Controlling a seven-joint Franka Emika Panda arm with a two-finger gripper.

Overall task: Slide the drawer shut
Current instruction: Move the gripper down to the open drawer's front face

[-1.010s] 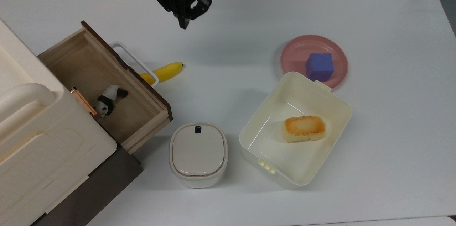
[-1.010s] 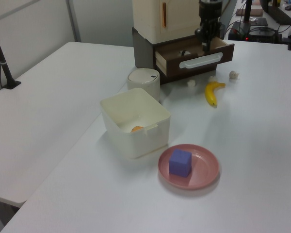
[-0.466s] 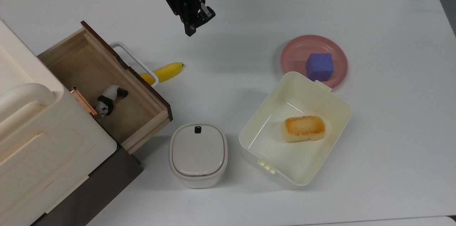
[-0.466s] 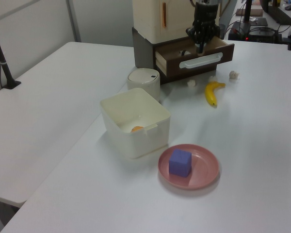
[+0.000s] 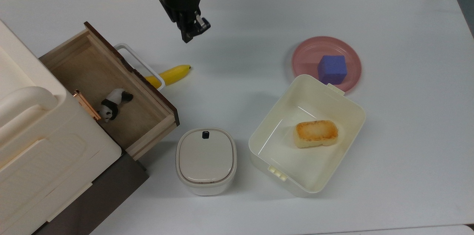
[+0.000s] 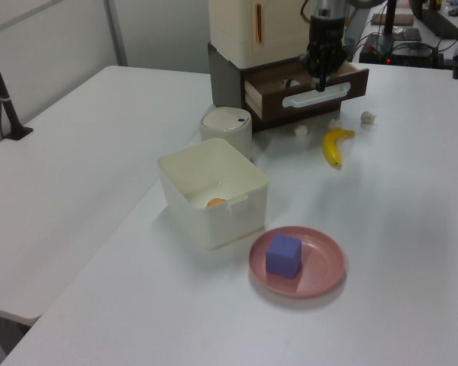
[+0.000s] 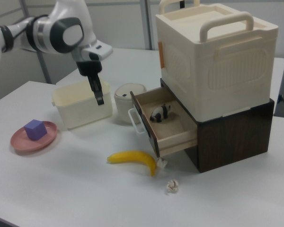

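- Found the cabinet (image 5: 44, 146) at 9 o'clock on the table (image 5: 407, 135) in the top view, cream body over a dark base.
- Saw the drawer (image 5: 85, 68) pulled well out of it toward 2 o'clock, not closed, dark front panel facing the table's middle.
- Spotted a toy panda (image 5: 113, 103) lying on the drawer's wooden floor, near the cabinet side.
- Noted the white handle (image 5: 139, 63) standing off the front panel, untouched.
- Found a banana (image 5: 171, 74) on the table just beyond the handle, tip toward 2 o'clock; looked partly tucked behind the handle from above.
- Saw the gripper (image 5: 187, 38) at 12 o'clock from the banana and about 1 o'clock from the handle, pointing down, clear of both; fingers looked pressed together, holding nothing. Hung above the table at the right view's left of the drawer (image 7: 100, 99).
- Found a lidded bin (image 5: 206, 159) at 6 o'clock from the banana, just beside the drawer's near corner.
- Saw an open container (image 5: 314, 83) at 3 o'clock from the bin, with a toasted bread piece (image 5: 316, 133) inside.
- Found a pink plate (image 5: 307, 55) at 12 o'clock from the container, its edge under the container's rim as seen from above, carrying a blue cube (image 5: 332, 69).
- Noted a small crumpled white scrap (image 7: 172, 186) on the table near the banana in the right view.
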